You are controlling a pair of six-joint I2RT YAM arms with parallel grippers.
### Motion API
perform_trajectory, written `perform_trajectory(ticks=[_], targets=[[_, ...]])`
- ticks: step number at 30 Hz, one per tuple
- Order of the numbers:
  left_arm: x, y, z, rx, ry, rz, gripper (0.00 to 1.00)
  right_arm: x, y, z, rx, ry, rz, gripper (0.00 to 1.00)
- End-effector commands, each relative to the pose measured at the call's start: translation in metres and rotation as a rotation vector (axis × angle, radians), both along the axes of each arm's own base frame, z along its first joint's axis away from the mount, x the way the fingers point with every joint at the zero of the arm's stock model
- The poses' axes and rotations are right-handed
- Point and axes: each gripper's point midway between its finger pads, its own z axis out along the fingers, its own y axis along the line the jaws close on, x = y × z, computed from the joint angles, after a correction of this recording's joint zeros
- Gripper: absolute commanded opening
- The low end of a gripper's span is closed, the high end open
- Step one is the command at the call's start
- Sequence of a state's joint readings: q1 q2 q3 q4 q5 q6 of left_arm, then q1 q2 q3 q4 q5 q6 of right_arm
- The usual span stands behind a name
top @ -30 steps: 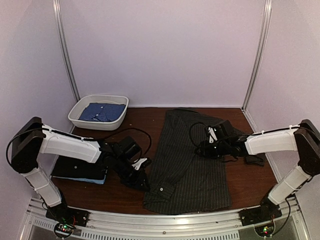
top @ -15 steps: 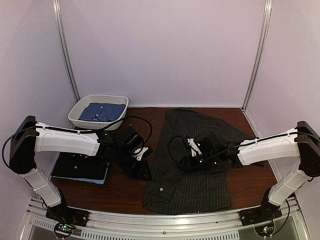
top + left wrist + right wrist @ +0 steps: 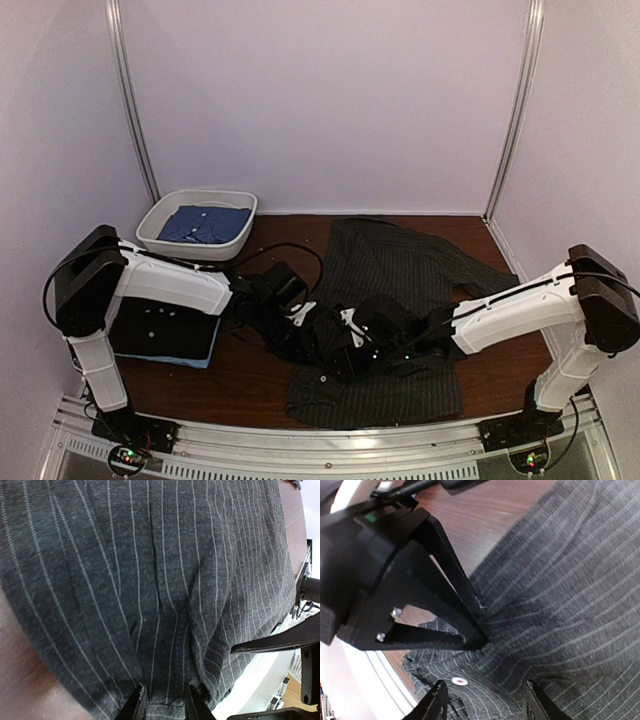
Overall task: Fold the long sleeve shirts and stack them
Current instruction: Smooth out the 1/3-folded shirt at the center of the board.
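Note:
The dark charcoal pinstriped shirt [image 3: 400, 270] lies spread on the brown table, right of centre. Both grippers meet at its left edge. My left gripper [image 3: 305, 338] is part open over that shirt's cloth [image 3: 150, 580], with nothing pinched between its fingertips [image 3: 137, 707]. My right gripper [image 3: 338, 345] hovers just above the same cloth [image 3: 560, 605], open, with a white button [image 3: 459, 681] between its fingers. The left gripper's black fingers [image 3: 435, 605] fill the upper left of the right wrist view. A folded black shirt [image 3: 160, 328] lies on a light blue one at the left.
A white oval tub [image 3: 160, 238] at the back left holds a folded blue shirt [image 3: 205, 223]. A metal rail [image 3: 330, 442] runs along the near edge. Pale walls close in the back and both sides. Bare wood [image 3: 240, 385] shows near the front left.
My right arm has swung left across the pinstriped shirt, from its right sleeve to its left edge, and its jaws have opened wider. My left gripper has shifted slightly right.

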State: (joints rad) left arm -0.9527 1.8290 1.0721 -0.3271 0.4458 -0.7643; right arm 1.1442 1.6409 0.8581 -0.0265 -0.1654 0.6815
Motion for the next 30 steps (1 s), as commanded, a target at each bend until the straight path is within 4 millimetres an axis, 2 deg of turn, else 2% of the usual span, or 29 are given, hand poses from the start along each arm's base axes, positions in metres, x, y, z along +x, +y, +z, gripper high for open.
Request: perform_trajectory(ticks=[1, 4, 8, 14, 22, 30], targets=[[0.006, -0.022, 0.005, -0.072, -0.019, -0.046, 0.28, -0.008, -0.017, -0.010, -0.043, 0.013, -0.049, 0.52], [0.005, -0.021, -0.003, -0.060, -0.006, -0.050, 0.26, -0.014, -0.026, -0.015, -0.048, 0.041, -0.074, 0.53], [0.003, -0.020, -0.008, -0.055, 0.002, -0.052, 0.26, -0.021, -0.028, -0.021, -0.018, 0.077, -0.070, 0.52], [0.001, -0.018, -0.011, -0.049, 0.006, -0.051, 0.25, -0.021, -0.012, -0.014, 0.057, 0.092, -0.061, 0.46], [-0.002, -0.016, -0.014, -0.049, 0.014, -0.058, 0.25, -0.025, -0.008, -0.027, 0.045, 0.137, -0.054, 0.40], [-0.003, -0.016, -0.015, -0.053, 0.018, -0.058, 0.25, -0.027, -0.017, -0.034, 0.015, 0.158, -0.082, 0.43]])
